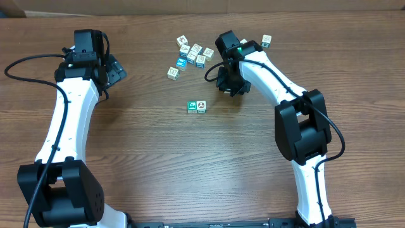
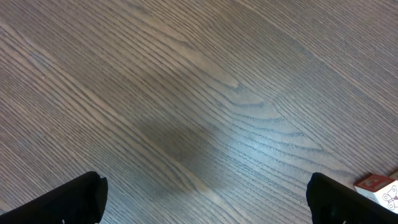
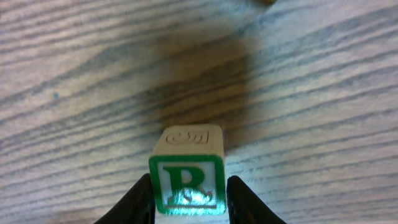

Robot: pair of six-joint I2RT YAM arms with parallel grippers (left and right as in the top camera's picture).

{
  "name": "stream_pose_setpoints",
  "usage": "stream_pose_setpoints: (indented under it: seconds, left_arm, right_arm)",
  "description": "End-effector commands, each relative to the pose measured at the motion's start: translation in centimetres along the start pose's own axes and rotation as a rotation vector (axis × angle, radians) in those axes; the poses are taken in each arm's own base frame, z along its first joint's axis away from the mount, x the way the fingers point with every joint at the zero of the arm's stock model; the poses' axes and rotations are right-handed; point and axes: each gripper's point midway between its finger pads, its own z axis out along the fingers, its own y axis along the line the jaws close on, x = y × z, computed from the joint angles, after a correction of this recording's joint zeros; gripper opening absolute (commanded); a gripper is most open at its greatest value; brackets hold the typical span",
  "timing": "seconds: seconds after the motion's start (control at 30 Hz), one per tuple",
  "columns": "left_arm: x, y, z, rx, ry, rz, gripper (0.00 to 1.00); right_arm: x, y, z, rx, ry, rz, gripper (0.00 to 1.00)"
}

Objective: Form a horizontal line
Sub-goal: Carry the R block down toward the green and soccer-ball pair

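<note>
The horizontal line is a short row of two touching cubes in the middle of the table: a green-faced one and a white one with a round picture. To the row's upper right, my right gripper points down at the table. In the right wrist view, that gripper is shut on a cube with a green "R" face, one black finger against each side. My left gripper is at the far left, away from all cubes, and it is wide open over bare wood.
Several loose cubes lie clustered at the back centre. One single cube sits apart to the cluster's front left, another at the back right. A red and white cube shows at the left wrist view's right edge.
</note>
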Motion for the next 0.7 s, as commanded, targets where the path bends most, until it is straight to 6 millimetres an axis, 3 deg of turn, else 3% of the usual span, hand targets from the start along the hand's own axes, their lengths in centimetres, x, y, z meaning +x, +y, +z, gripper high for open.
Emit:
stream_pose_setpoints:
  seconds: [0.0, 0.27, 0.67]
  left_arm:
    - [-0.1, -0.4, -0.3, 0.011, -0.006, 0.005, 1.00]
    - [-0.1, -0.4, -0.3, 0.011, -0.006, 0.005, 1.00]
    - [-0.1, -0.4, -0.3, 0.012, -0.006, 0.005, 1.00]
  right_arm:
    - [0.2, 0.6, -0.4, -0.019, 0.011, -0.007, 0.31]
    - [1.3, 0.4, -0.4, -0.013, 0.060, -0.008, 0.30]
    - [3.3, 3.0, -0.5, -0.061, 0.093, -0.089, 0.31]
